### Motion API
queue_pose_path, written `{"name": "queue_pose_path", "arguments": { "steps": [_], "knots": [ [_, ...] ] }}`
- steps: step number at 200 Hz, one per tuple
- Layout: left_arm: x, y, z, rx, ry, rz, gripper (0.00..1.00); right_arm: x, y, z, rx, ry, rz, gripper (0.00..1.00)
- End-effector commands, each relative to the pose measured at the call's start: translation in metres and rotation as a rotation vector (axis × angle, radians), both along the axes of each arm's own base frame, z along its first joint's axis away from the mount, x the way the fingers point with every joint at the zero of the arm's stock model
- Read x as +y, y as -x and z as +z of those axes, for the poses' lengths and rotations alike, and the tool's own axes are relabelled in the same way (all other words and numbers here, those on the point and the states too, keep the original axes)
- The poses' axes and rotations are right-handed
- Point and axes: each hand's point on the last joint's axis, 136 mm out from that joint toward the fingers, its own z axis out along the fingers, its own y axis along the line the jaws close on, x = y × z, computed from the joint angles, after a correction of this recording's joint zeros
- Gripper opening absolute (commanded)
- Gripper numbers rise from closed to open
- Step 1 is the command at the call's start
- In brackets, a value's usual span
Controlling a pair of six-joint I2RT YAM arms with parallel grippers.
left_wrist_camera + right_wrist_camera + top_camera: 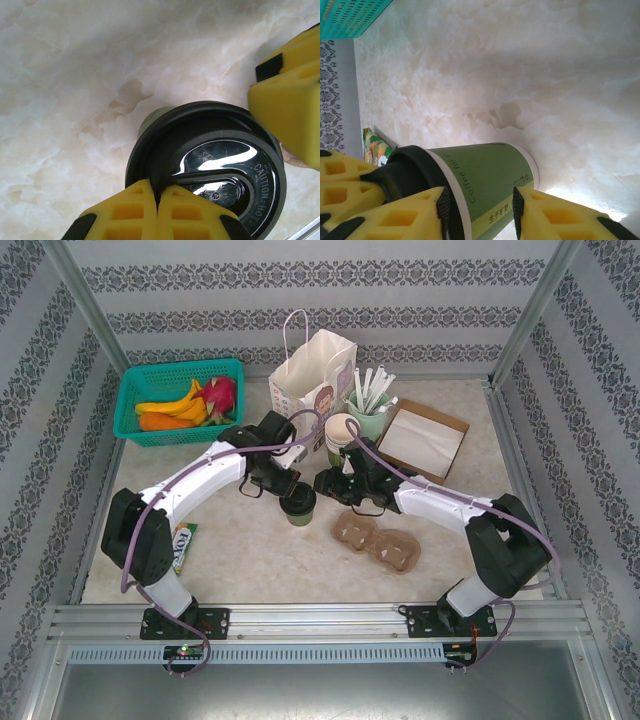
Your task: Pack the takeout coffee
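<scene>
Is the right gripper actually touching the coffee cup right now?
Not touching. In the right wrist view, the right gripper has its fingers part open at the takeout coffee, not yet closed on it.

open table left of cup; carrier crowds right.

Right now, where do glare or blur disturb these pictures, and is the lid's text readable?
Left wrist: white glare streaks on the glossy lid, yet CAUTION HOT is readable; the left gripper's fingers at the bottom edge look soft. Right wrist: a washed-out bright patch on the table beside the takeout coffee. Top external: even light, sharp.
</scene>
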Motion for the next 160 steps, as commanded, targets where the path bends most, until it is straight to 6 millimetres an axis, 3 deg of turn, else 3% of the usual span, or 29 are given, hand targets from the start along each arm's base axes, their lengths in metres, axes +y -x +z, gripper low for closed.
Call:
{"name": "queue_pose_path", "arguments": {
  "steps": [1,40,87,160],
  "knots": [
    [-0.002,0.013,-0.01,0.014,-0.013,-0.019,0.0,0.015,0.001,0.006,0.016,-0.06,0.049,0.41],
    [-0.007,0.014,-0.014,0.004,0.015,0.013,0.0,0.02,0.006,-0.001,0.04,-0.076,0.061,0.42],
    [-0.003,0.013,-0.015,-0.016,-0.024,0.022,0.0,0.008,-0.001,0.025,-0.056,-0.066,0.018,0.41],
    [-0.006,0.014,-0.018,-0.013,-0.004,0.029,0.0,0.014,0.015,-0.01,0.03,-0.032,0.04,0.37]
  ]
}}
